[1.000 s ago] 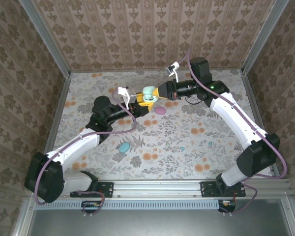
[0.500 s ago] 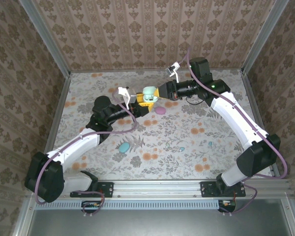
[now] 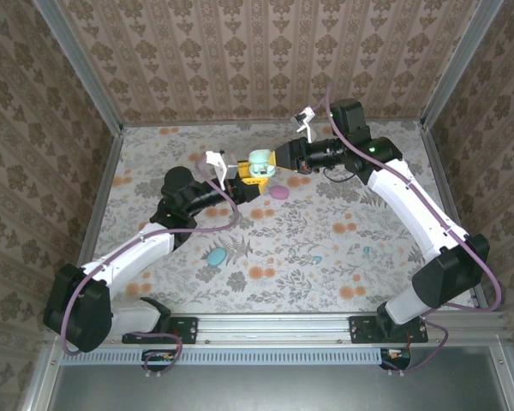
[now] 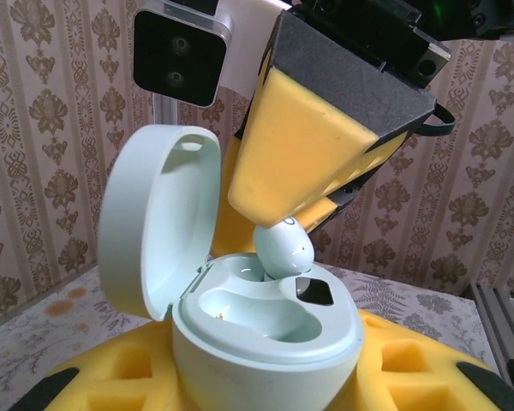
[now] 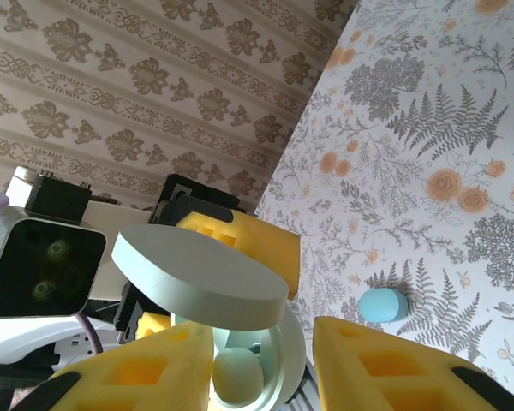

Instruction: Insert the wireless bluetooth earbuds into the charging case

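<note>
My left gripper (image 3: 242, 183) is shut on the mint charging case (image 4: 265, 342), holding it above the table with its lid (image 4: 158, 231) swung open. A mint earbud (image 4: 284, 248) leans tilted in the case's far slot, just under a yellow pad (image 4: 308, 145) of my right gripper (image 3: 278, 161). The near slot holds nothing. In the right wrist view that gripper (image 5: 265, 368) stands open, with a wide gap between its pads; the earbud (image 5: 238, 377) sits beside the left pad, under the lid (image 5: 197, 274).
A pink case (image 3: 280, 193) lies on the floral table just below the grippers. A blue case (image 3: 215, 255) lies nearer the left arm, and it is the blue case (image 5: 383, 304) in the right wrist view. Two tiny blue buds (image 3: 318, 258) (image 3: 367, 251) lie toward the front right.
The right gripper's jaws have parted, letting go of the mint earbud at the case. Both arms have stayed about where they were.
</note>
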Controlling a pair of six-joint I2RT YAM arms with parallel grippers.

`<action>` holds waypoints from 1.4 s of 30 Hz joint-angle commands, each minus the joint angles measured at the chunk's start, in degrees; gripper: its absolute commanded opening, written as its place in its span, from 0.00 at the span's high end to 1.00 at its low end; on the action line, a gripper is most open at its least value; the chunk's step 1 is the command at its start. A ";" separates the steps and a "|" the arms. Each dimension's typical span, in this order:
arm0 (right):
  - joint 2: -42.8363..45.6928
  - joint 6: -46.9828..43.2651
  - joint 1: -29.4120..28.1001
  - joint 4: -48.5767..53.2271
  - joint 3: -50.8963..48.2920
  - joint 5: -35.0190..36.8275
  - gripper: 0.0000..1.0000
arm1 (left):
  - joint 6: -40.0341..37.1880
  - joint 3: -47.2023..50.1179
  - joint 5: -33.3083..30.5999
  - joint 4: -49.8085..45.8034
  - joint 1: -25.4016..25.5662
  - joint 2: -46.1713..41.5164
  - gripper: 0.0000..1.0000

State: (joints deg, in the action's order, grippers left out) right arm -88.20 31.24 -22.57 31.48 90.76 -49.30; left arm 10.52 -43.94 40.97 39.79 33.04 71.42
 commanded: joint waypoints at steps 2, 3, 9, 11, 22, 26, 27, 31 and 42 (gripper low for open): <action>1.03 0.93 -0.44 2.22 1.27 2.32 0.62 | 0.34 -2.19 0.09 3.45 0.45 -0.23 0.66; 1.31 0.93 -0.37 2.39 1.28 2.82 0.62 | 0.12 -2.15 -0.18 3.22 0.45 -0.19 0.66; 3.01 1.46 -0.37 2.94 1.38 3.14 0.60 | -0.33 -2.11 -1.31 2.53 0.45 -0.05 0.66; 3.42 1.45 -0.41 3.23 1.39 3.39 0.59 | -0.33 -2.28 -1.57 2.40 0.45 0.12 0.66; 4.89 2.42 -0.38 2.89 1.01 2.83 0.60 | -0.33 -2.35 -2.41 2.13 0.71 0.64 0.66; 5.01 2.98 -0.38 2.97 1.10 2.30 0.66 | -0.33 -2.50 -2.54 2.13 0.89 0.78 0.66; 5.03 3.10 -0.51 2.91 1.09 1.90 0.69 | -0.41 -2.55 -2.64 2.05 0.89 0.82 0.66; 4.65 4.35 -0.63 2.39 1.11 0.50 0.73 | -0.50 -2.86 -2.57 1.79 0.98 1.03 0.66; 3.74 4.14 -0.95 3.34 1.02 2.25 0.73 | -0.79 -3.43 -2.17 1.26 1.32 1.27 0.66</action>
State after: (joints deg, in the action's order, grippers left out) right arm -84.84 34.94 -23.07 33.52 90.89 -47.11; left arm 10.48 -45.41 38.54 39.86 33.80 72.38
